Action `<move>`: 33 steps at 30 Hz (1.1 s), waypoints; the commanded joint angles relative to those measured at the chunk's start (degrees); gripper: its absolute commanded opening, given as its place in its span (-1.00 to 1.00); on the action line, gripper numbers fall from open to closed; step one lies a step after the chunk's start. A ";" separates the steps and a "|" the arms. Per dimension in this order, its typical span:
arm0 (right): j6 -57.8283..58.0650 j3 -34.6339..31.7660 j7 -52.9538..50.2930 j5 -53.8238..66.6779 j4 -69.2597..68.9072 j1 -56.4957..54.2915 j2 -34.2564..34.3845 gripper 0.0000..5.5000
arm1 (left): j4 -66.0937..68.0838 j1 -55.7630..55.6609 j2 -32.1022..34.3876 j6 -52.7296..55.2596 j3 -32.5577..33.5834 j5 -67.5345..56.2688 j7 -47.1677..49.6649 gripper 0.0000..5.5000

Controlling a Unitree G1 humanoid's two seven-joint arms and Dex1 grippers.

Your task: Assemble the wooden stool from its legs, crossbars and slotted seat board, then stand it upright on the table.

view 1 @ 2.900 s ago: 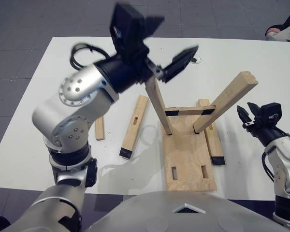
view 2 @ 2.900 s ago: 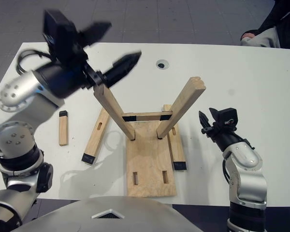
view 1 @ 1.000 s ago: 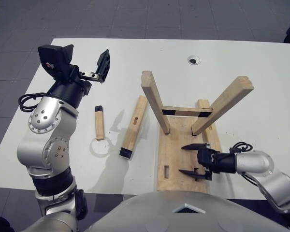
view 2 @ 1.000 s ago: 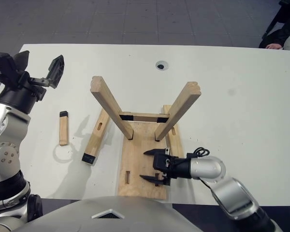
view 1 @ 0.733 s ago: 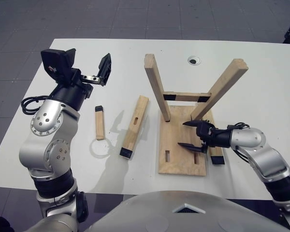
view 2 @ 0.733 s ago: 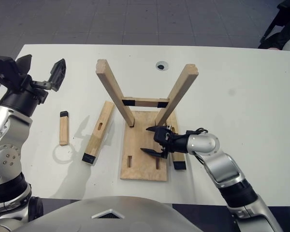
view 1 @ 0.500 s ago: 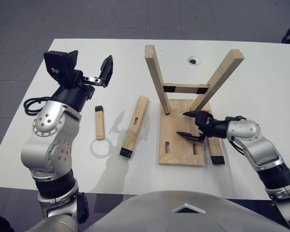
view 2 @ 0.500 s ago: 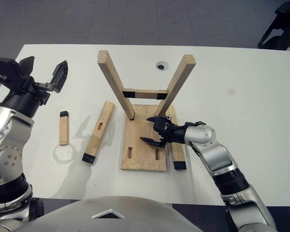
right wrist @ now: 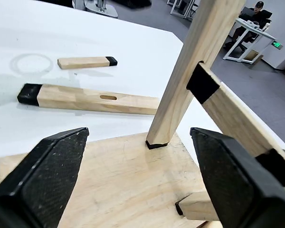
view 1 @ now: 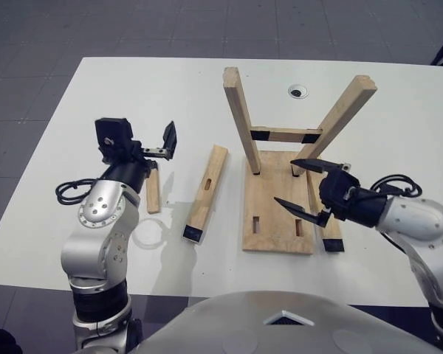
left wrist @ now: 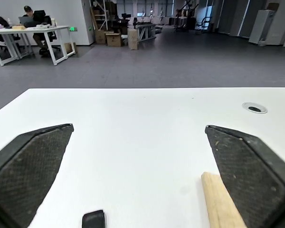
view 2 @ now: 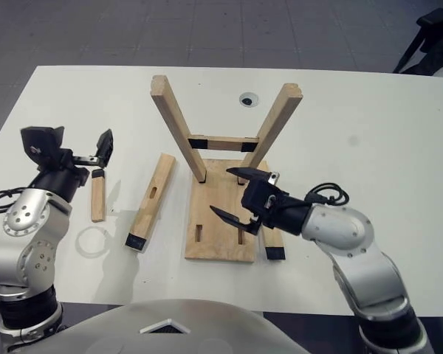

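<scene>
Half built rn: seat board (view 1: 269, 214) flat on the table (view 1: 96, 88), two legs (view 1: 240, 118) standing in its far slots w/ a crossbar (view 1: 284, 135) between them. Right gripper (view 1: 288, 182) hangs well above the board, spread wide, holding nothing. Third leg (view 1: 326, 228) lies right beside the board there. Left gripper (view 1: 142, 150) is also wide open and empty, over the short crossbar (view 1: 153, 195); fourth leg (view 1: 205, 190) lies between that and the board. Imo we grab a loose leg mid-length and seat it square in a near slot (view 1: 256, 223) w/o bumping the standing pair.
</scene>
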 commanded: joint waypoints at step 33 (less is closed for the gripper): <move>-2.32 -3.05 -19.76 12.53 -9.37 12.46 -1.90 0.45 | 10.73 10.92 -10.47 20.78 -2.36 12.45 4.71 0.01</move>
